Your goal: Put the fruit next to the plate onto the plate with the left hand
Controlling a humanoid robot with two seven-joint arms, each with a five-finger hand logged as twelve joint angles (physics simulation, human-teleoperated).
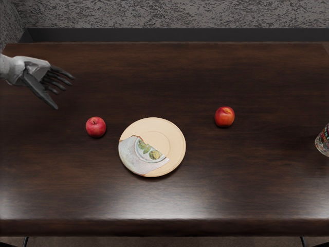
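A beige plate [152, 146] with a printed picture on its lower left lies in the middle of the dark wooden table. A red apple [95, 126] sits on the table just left of the plate, not touching it. A second, red-orange apple [224, 117] rests farther off to the plate's right. My left hand [47, 82] comes in from the left edge and hovers above the table, up and to the left of the red apple. Its fingers are spread and hold nothing.
At the right edge, a patterned object [323, 139] is partly cut off by the frame. The table's front edge [164, 222] runs along the bottom, and a dark wall base lies behind the table's far edge.
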